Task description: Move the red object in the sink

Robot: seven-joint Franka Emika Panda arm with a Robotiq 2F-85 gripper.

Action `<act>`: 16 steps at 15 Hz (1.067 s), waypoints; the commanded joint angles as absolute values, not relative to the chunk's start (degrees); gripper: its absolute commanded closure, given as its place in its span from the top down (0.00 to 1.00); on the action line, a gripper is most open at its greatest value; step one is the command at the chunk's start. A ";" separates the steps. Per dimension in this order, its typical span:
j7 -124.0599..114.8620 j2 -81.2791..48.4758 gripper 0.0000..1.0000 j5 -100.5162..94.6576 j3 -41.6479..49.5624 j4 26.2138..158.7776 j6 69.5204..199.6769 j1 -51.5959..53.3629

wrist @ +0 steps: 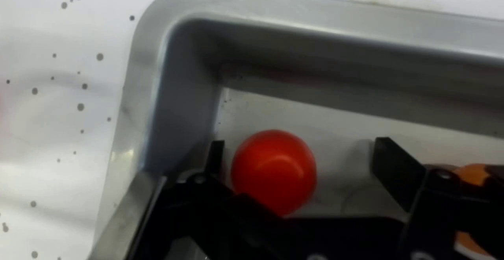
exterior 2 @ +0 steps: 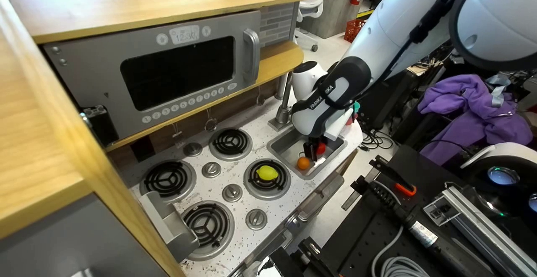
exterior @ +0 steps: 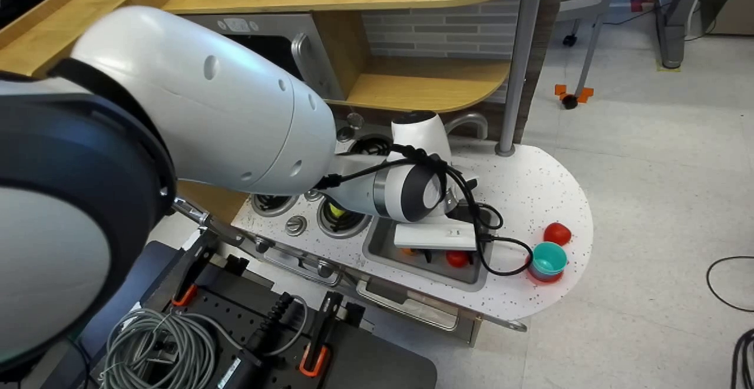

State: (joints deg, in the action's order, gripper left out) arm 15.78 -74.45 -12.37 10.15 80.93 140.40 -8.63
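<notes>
The round red object (wrist: pixel 274 169) lies on the floor of the grey sink (wrist: pixel 275 2), near one corner. It also shows in both exterior views (exterior: pixel 457 259) (exterior 2: pixel 321 148). My gripper (wrist: pixel 298 149) is open and lowered into the sink, with one black finger on each side of the red object. The left finger in the wrist view is close to the object and to the sink wall. A wide gap separates the object from the right finger. The lower part of the object is hidden behind the gripper. The fingers also show in an exterior view (exterior 2: pixel 312 149).
An orange (exterior 2: pixel 303 163) lies in the sink beside the gripper, partly hidden in the wrist view (wrist: pixel 472 173). A yellow lemon (exterior 2: pixel 267 173) rests on a burner. A faucet (exterior 2: pixel 285 105) stands behind the sink. A teal cup (exterior: pixel 549 257) and another red object (exterior: pixel 557 233) stand on the counter.
</notes>
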 commanded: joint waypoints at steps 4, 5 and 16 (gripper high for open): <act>22.36 -64.14 1.00 -10.91 5.66 88.27 140.19 -15.78; 23.34 -62.87 1.00 -10.37 4.82 89.26 139.88 -16.92; 35.67 -44.80 1.00 -4.54 -0.15 106.33 142.08 -28.69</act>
State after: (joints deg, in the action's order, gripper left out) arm 31.57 -52.24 -6.83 1.74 98.58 140.51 -25.18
